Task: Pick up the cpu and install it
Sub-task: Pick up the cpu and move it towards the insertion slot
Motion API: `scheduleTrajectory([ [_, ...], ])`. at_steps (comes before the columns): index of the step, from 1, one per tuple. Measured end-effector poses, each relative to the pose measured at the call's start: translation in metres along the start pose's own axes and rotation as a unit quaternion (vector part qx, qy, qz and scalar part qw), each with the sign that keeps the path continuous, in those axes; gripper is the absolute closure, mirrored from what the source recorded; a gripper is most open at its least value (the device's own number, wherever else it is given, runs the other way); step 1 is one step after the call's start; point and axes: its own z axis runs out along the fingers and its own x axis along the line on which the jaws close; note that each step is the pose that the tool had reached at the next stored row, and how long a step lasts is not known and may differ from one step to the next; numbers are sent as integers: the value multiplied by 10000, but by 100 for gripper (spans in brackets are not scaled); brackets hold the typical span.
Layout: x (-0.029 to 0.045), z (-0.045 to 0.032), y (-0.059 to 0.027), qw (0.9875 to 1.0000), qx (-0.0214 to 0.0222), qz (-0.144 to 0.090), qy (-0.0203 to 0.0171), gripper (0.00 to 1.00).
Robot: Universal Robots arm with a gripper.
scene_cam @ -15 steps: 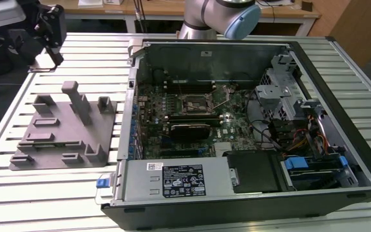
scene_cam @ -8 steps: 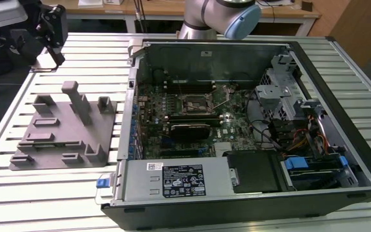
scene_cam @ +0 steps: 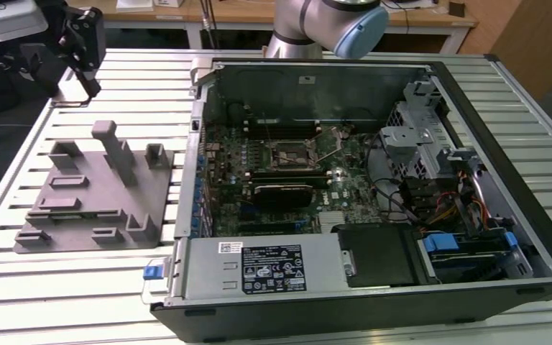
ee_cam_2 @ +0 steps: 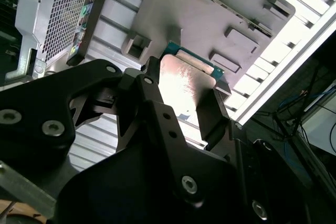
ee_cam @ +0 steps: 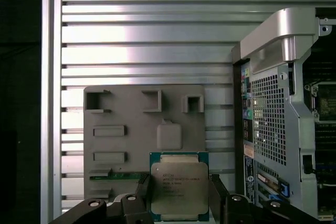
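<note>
The jaws are closed on the cpu [ee_cam: 179, 190], clamping it by two opposite edges. The chip is held flat with its pale metal lid towards the first wrist camera (a thin green board edge frames the lid). In both wrist views it hangs over the grey plastic holder [ee_cam: 121, 114], raised off it. The holder lies on the slatted aluminium surface [ee_cam: 147, 40], just beside the open computer case [scene_cam: 506, 144]. In the exterior view the jaws sit at the upper left, well apart from the dark cpu socket [scene_cam: 290, 152] on the motherboard [scene_cam: 345, 188].
</note>
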Motion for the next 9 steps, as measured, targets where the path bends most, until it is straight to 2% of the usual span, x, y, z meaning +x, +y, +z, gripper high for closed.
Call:
scheduleTrajectory([
  [9,-21,1,1,10000,0,0,0,47],
])
